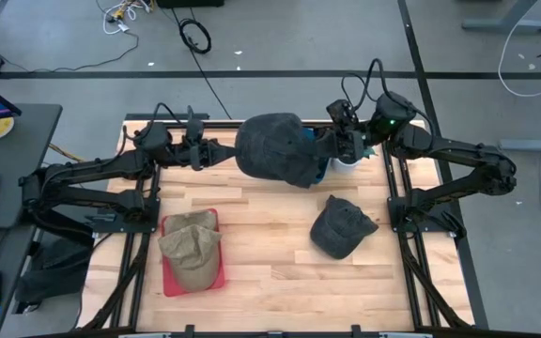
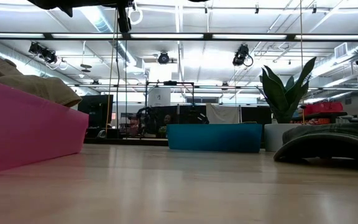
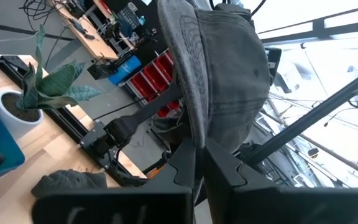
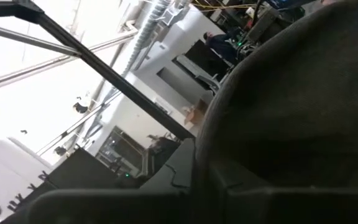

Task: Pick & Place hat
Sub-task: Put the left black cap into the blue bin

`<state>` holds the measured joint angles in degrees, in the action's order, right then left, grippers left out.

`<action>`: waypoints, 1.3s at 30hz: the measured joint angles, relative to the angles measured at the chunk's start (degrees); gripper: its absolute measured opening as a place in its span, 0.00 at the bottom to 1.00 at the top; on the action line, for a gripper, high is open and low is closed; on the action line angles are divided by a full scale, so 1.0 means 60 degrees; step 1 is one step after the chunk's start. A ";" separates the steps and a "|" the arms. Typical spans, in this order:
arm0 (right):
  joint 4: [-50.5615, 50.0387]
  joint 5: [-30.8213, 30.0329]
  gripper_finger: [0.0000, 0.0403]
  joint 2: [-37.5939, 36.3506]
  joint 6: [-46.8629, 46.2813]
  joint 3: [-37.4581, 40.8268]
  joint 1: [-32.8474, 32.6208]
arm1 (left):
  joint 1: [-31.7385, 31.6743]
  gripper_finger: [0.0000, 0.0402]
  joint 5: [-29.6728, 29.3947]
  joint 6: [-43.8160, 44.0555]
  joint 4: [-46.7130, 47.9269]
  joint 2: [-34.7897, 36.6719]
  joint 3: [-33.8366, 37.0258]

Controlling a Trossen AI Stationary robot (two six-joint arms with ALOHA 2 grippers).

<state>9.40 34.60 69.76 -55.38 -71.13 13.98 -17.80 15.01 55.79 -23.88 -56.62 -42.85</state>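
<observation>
A dark grey hat point(image 1: 272, 148) hangs in the air over the table's far middle, between my two grippers. My left gripper point(image 1: 225, 152) is shut on its left side, and in the left wrist view the hat point(image 3: 219, 68) rises from that gripper point(image 3: 199, 158). My right gripper point(image 1: 332, 147) is shut at the hat's right side, where the hat point(image 4: 291, 93) fills much of the right wrist view. A second dark hat point(image 1: 341, 227) lies with its underside on the table at the right. A tan hat point(image 1: 191, 246) lies on a red tray point(image 1: 169, 282). My left gripper pinches the hat's edge point(image 3: 193, 134) between its two fingers, coming about level from the table's left. The hat is about level, top up, beyond the fingers, lifted clear of the table. My right gripper is shut on the hat's right side point(image 4: 241, 152), coming about level from the table's right. The hat itself covers the place of contact, so which part it has cannot be told.
A blue bin point(image 2: 213, 137) and a white pot with a plant point(image 2: 284, 99) stand at the far right, under the right gripper. The red tray point(image 2: 23, 130) stands near the left front. Bare wood lies in the middle point(image 1: 270, 244).
</observation>
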 joint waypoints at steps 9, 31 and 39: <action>0.0383 -0.0501 0.02 -0.0012 -0.0745 0.0000 0.0052 | -0.0008 0.20 -0.0754 -0.1192 0.0085 0.0000 0.0004; -0.1874 -0.2672 0.01 0.0398 -0.0683 0.0000 0.1842 | 0.0002 0.46 -0.2442 -0.2220 0.1464 0.0004 0.0011; -0.2249 -0.2471 0.01 0.1483 -0.0583 0.0000 0.2631 | 0.0003 0.46 -0.2459 -0.2703 0.1438 0.0025 0.0011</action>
<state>-4.10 19.77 78.65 -58.88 -71.13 29.76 -17.78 0.26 39.57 -15.25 -56.47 -42.78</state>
